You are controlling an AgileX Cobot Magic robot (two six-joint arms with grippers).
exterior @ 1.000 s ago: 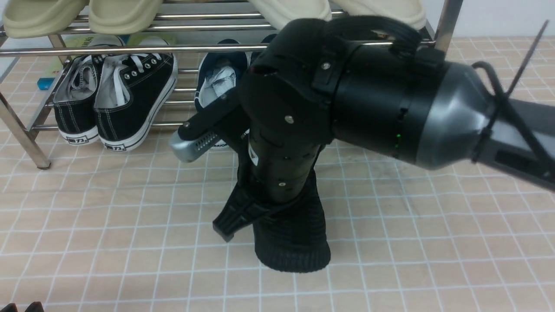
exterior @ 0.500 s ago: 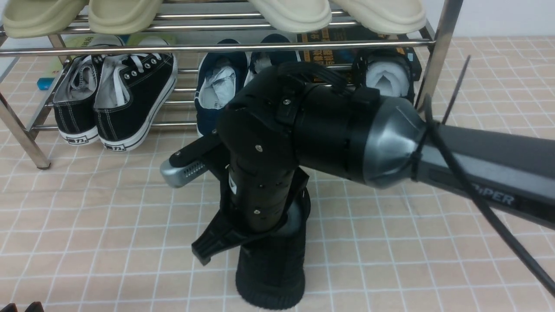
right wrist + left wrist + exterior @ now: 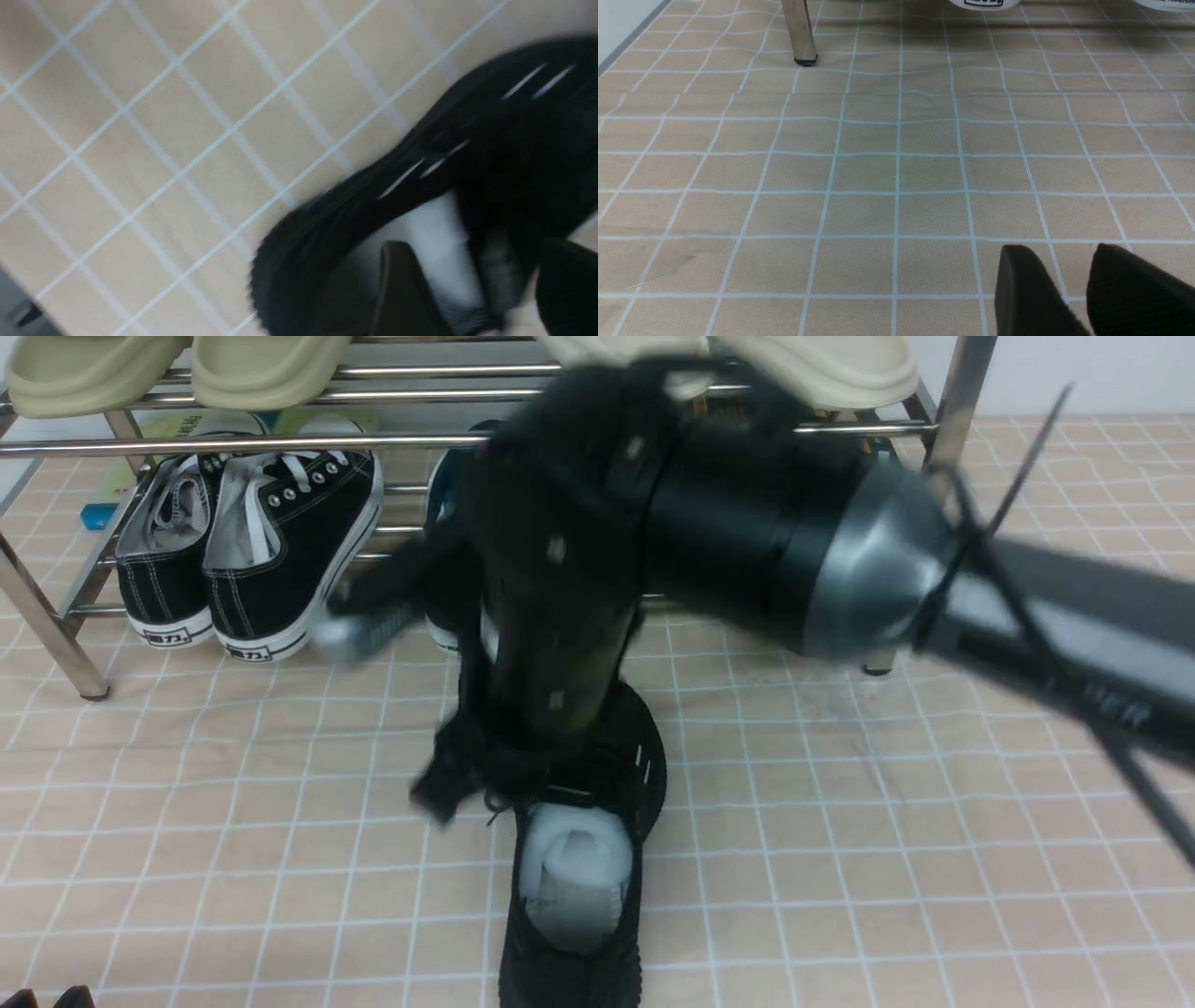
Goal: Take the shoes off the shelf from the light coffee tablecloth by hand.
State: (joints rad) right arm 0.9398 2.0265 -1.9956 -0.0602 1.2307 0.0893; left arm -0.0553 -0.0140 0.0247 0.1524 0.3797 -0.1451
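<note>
One black knit shoe (image 3: 571, 896) with white paper stuffing lies on its sole on the light coffee tablecloth (image 3: 187, 803), heel nearest me. My right gripper (image 3: 462, 775) is blurred, low over its laces. In the right wrist view, the right gripper (image 3: 481, 252) stands open astride the shoe (image 3: 420, 154), one finger over the stuffing, the other outside the wall. The other shoe of the pair is hidden behind my right arm. The chrome shelf (image 3: 233, 441) stands behind. My left gripper (image 3: 1057, 252) hovers low over the tablecloth (image 3: 896, 163), jaws a little apart and empty.
Black canvas sneakers with white soles (image 3: 252, 551) sit on the shelf's lower tier at the left. Beige slippers (image 3: 93, 369) lie on the top tier. A shelf leg (image 3: 801, 32) stands ahead of my left gripper. My right arm crosses the right half of the front view.
The shoe hung sole-out from my right gripper. It now lies flat on the cloth with its opening up. My right wrist has barely moved overall.
</note>
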